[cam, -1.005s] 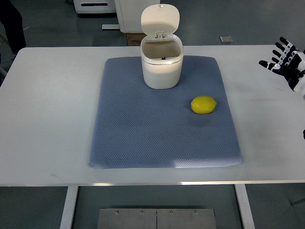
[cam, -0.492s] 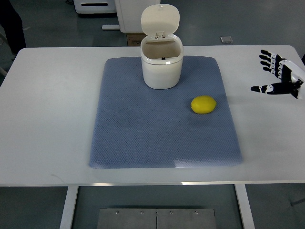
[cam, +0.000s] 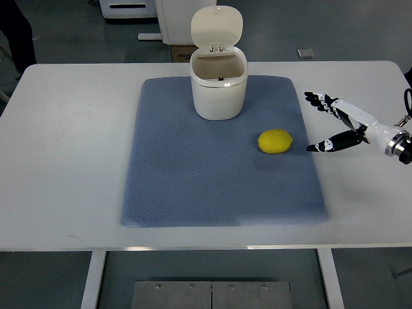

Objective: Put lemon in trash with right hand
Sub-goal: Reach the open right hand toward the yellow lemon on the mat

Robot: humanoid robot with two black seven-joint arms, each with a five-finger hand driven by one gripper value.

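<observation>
A yellow lemon (cam: pixel 275 141) lies on the blue mat (cam: pixel 193 174), right of centre. Behind it stands a small white trash bin (cam: pixel 219 87) with its flip lid raised, so the inside shows. My right hand (cam: pixel 322 122) comes in from the right edge and hovers just past the mat's right border, a short gap from the lemon. Its fingers (cam: pixel 320 99) are spread and its thumb points toward the fruit. It holds nothing. The left arm does not show.
The mat rests on a white table (cam: pixel 64 161) with bare surface on both sides. Beyond the far edge are a white cabinet base (cam: pixel 129 8), a cardboard box (cam: pixel 180 53) and a person's dark leg (cam: pixel 16 32) at the top left.
My right hand has swung in from the table's far right corner, moving left and lower toward the lemon, and turned its palm sideways. The lemon and bin have not moved.
</observation>
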